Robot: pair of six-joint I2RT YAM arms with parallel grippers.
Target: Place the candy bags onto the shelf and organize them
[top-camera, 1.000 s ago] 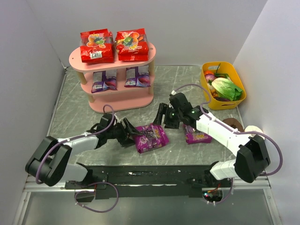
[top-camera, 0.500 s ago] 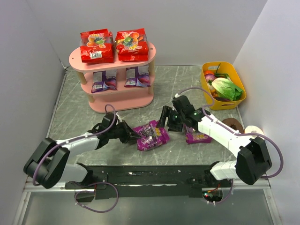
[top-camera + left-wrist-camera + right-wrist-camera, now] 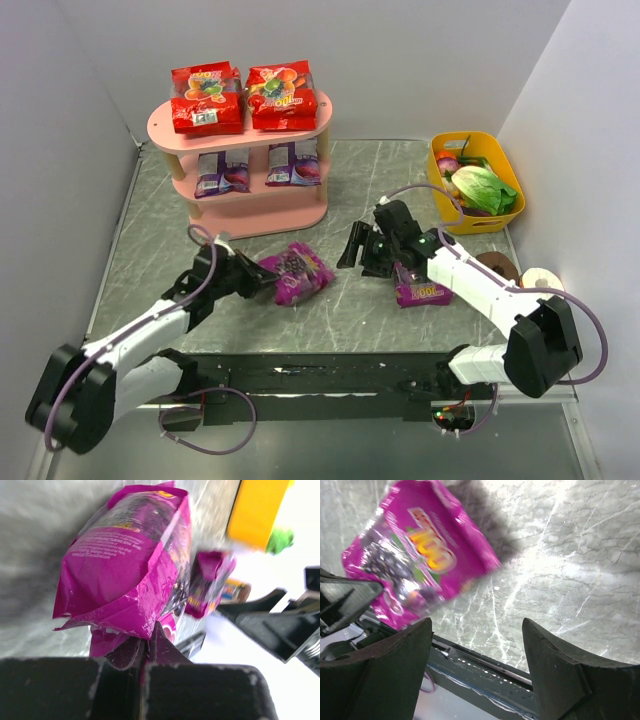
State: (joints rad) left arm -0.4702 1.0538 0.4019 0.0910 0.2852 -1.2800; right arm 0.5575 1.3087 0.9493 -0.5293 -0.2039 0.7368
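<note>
Clamps, with the left claw [image 3: 266,284], the edge seam of one magenta grape candy bag [image 3: 297,272]: fingers pressed together on the seam, bag hanging ahead of the claw and, by the look of it, clear of the surface [image 3: 150,240]. Grips at the seam probably because a flat glossy packet slips when squeezed across its filled middle. Holds the right claw [image 3: 362,256] spread wide, nothing between its fingers, low over the surface; leaves the second magenta grape bag [image 3: 425,292] lying flat behind it, beneath the forearm. Shows, beyond the left claw, the pink shelf [image 3: 260,222] with two red bags [image 3: 207,97] on top, two blue-violet bags [image 3: 222,172] on the middle tier and the lowest tier bare. Suggests, by that sorting by colour, the lowest tier for both magenta bags. Expect swing in the hanging bag; enter the tier low and level.
</note>
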